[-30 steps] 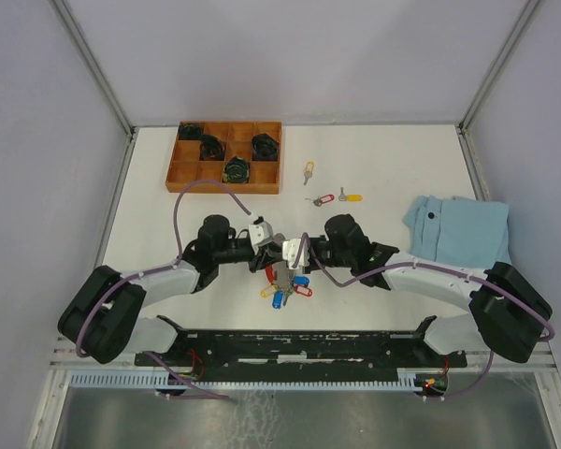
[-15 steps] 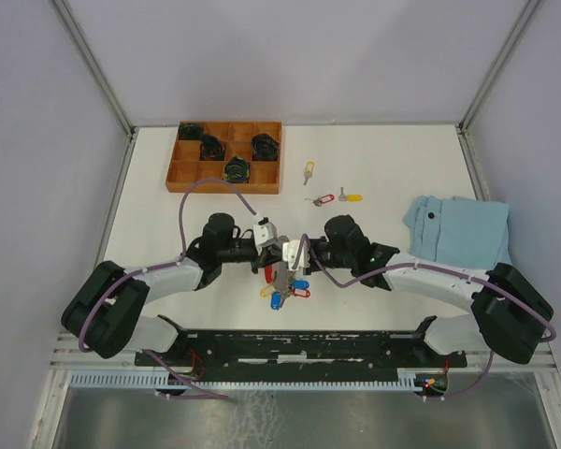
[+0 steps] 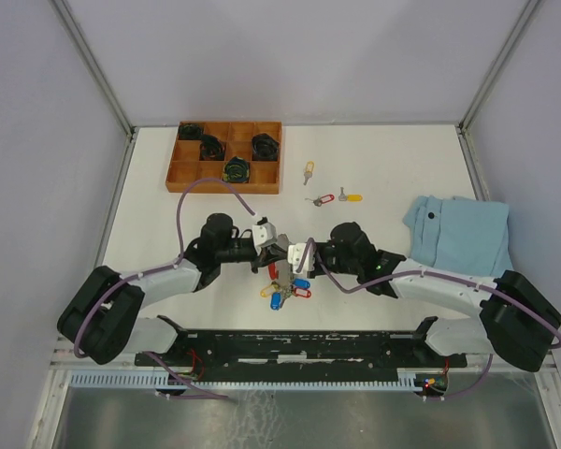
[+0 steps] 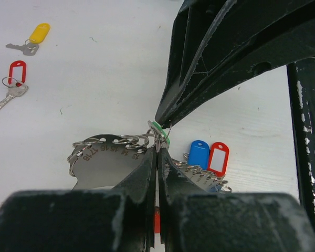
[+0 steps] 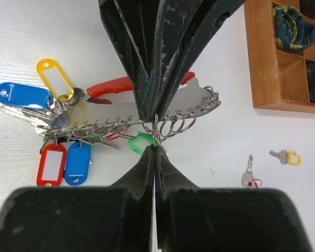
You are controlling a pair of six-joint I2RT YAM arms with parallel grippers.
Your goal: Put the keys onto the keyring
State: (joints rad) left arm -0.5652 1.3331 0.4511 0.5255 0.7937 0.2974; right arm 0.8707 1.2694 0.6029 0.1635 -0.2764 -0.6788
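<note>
Together, left claw (image 4: 157,152) and right claw (image 5: 155,150) pinch the keyring (image 5: 110,113), its long axis crosswise to both

1. The top view is bright and evenly lit from overhead; the white table (image 3: 393,159) carries only soft, faint shadows beside the arms (image 3: 168,276); the strip below its near edge is dimmer and grey.
2. Small things in that view span few pixels and lack fine detail.
3. In the left wrist view the left gripper (image 4: 157,151) has its fingers (image 4: 139,194) as a dark, out-of-focus blur at the bottom; the keyring (image 4: 107,163) beyond is sharp enough to show stamped numbers; its metal shines pale.
4. In the right wrist view the right gripper (image 5: 155,148) has its fingers (image 5: 139,176) blurred likewise; the keyring is crisp and strongly coloured; its metal gleams almost white; the tabletop looks nearly washed out.
</note>
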